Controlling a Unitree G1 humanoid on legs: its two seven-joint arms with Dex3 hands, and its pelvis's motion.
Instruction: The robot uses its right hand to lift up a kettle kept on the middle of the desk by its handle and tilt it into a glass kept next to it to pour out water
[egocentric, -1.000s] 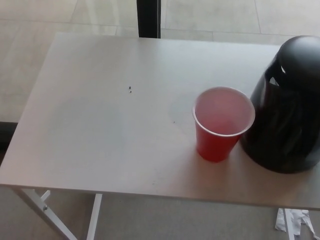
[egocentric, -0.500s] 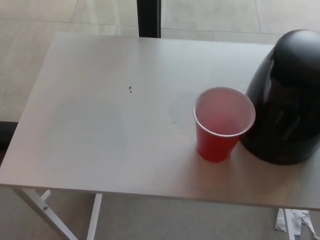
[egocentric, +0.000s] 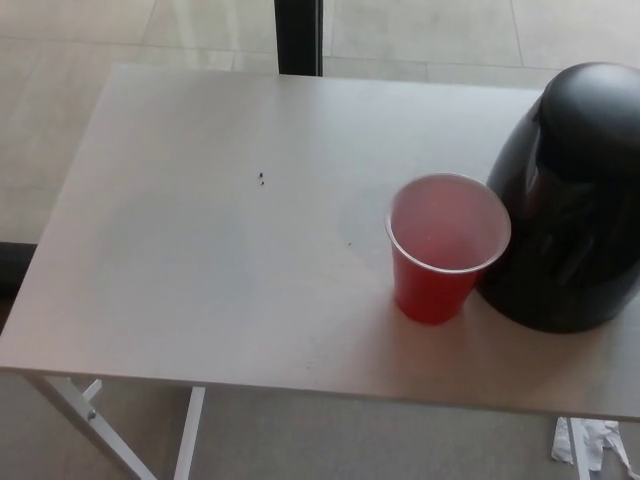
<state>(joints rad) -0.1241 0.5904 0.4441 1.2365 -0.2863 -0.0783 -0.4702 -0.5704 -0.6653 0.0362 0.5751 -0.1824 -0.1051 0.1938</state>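
head view of a pale table — black kettle at its right edge, red cup upright just beside it, seemingly touching — neither hand shows, state unknown.

Soft, even daylight, faint glare on the black kettle, slightly soft focus throughout.
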